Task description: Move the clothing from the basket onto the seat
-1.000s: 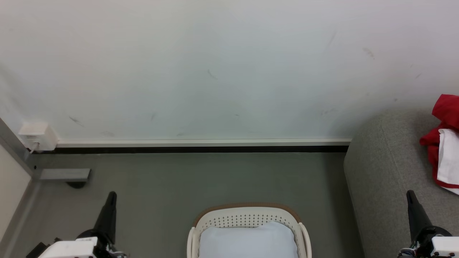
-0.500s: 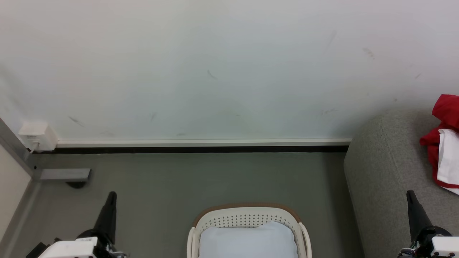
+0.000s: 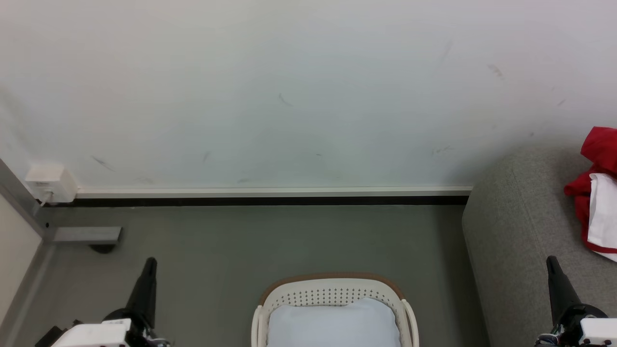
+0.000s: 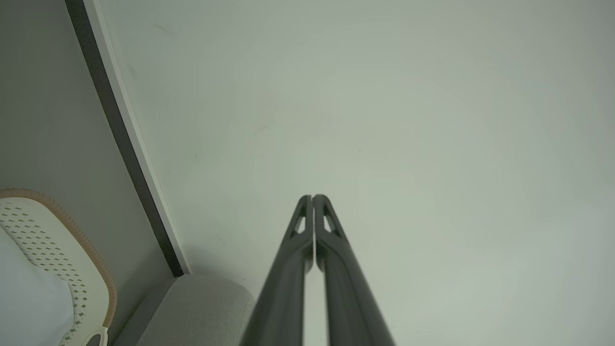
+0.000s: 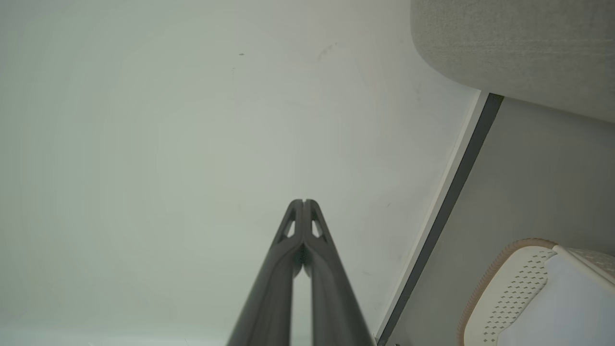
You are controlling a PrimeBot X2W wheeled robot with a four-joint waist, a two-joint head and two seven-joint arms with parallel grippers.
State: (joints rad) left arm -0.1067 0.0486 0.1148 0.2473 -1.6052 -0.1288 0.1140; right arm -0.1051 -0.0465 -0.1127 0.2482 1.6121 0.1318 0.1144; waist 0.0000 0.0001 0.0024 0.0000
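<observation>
As clothing lies on the seat at three o'clock, left end effector and right end effector hang pressed together, empty; only checking the basket seemingly remains.

Red-and-white clothing is heaped on the grey seat, well apart from the brown-rimmed white basket.

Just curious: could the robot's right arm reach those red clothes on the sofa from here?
Probably yes. The right gripper hangs by the sofa, with bare grey fabric between it and the clothing. Its jaws are shut, so they would need opening first.
</observation>
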